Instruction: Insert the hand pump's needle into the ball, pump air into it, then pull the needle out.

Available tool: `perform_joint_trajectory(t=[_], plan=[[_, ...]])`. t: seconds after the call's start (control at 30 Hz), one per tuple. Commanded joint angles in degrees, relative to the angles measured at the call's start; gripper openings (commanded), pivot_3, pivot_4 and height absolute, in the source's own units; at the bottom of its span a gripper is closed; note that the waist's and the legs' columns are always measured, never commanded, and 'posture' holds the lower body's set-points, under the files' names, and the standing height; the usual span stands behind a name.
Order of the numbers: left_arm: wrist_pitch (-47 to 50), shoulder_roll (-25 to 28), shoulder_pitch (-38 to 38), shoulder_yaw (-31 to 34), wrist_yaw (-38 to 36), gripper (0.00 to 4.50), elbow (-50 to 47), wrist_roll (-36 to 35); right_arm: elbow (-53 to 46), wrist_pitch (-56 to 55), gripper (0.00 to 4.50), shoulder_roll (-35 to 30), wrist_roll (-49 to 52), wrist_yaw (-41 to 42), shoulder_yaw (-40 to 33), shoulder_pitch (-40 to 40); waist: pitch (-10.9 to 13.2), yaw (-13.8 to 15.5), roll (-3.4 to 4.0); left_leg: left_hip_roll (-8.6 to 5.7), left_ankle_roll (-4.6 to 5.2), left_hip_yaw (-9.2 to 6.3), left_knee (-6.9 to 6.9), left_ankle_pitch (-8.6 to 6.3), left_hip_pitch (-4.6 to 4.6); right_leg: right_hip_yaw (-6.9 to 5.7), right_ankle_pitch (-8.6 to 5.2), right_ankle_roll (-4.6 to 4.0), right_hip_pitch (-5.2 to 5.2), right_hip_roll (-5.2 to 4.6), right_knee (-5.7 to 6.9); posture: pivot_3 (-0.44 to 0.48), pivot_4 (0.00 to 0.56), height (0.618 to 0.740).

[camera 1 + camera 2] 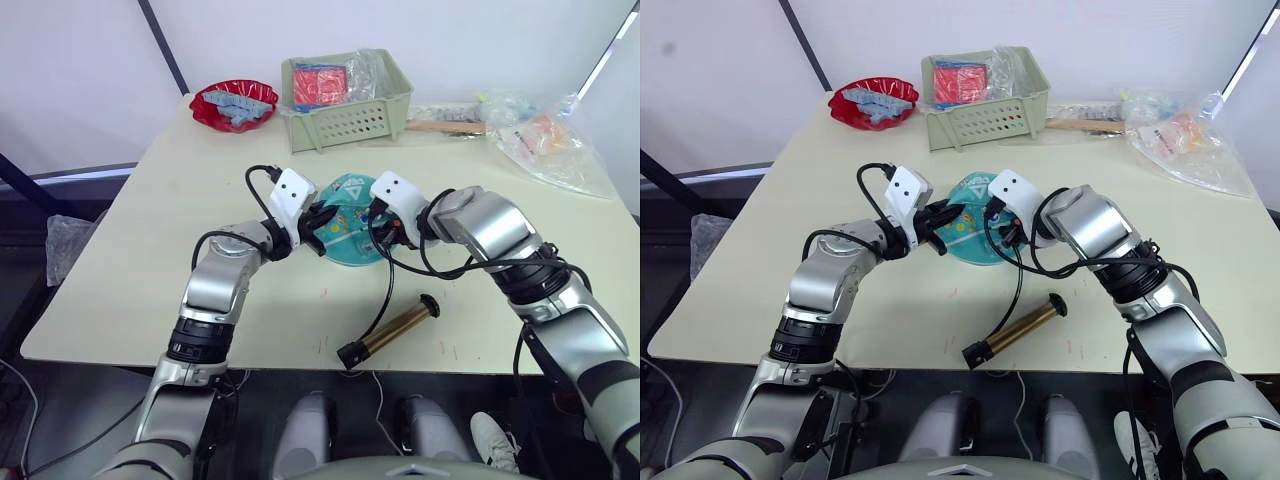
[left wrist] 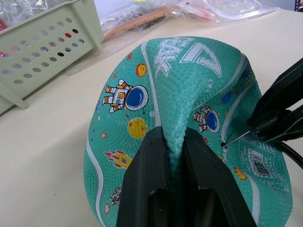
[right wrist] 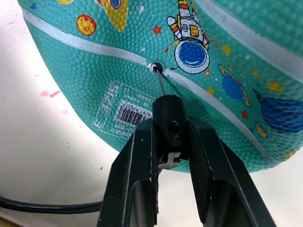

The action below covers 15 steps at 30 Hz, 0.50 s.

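Fingers of the right gripper (image 3: 171, 142) are closed around the black fitting of the needle (image 3: 161, 84), whose thin metal tip touches the small valve hole on the ball (image 3: 156, 67). That hole sits on a white stripe, just above a printed barcode label. Fingers of the left gripper (image 2: 175, 161) pinch a raised fold of the ball's (image 2: 180, 94) teal pebbled skin, so the soft ball looks partly flat and creased.

In the head views, both grippers meet at the middle of the frame, on either side of the teal ball (image 1: 350, 235), which lies on a pale table (image 1: 130, 250). A thin black hose (image 1: 385, 300) runs from the right gripper down to the hand pump (image 1: 392, 328), which lies on its side near the table's lower edge, right of centre, well apart from the ball.

At the upper centre of the frame stands a pale green basket (image 1: 350, 120) holding something red. A red dish (image 1: 234, 105) sits at its left. Clear plastic bags (image 1: 545, 140) lie at the upper right.
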Motion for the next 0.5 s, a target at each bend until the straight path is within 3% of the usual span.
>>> perform_joint_trajectory(t=[0.03, 0.5], plan=[[1.57, -2.16, 1.26, -3.60, -1.54, 0.01, -0.02, -1.33, 1.64, -0.58, 0.38, 2.64, -0.66, -0.22, 2.22, -1.40, 0.00, -0.08, 0.01, 0.00, 0.00, 0.00, 0.00, 0.00, 0.00, 0.00, 0.00, -0.01, 0.00, 0.00, 0.00, 0.000, 0.150, 0.738], [2.60, -3.34, 2.66, -5.03, -3.62, 0.01, -1.21, -2.01, 5.48, -2.39, 0.38, 7.91, -2.63, 1.62, 4.03, -3.61, -0.29, -1.26, 0.15, 0.05, 0.00, -0.05, -0.09, 0.00, 0.08, -0.09, -0.07, -0.12, 0.01, -0.01, 0.01, 0.000, 0.150, 0.738]])
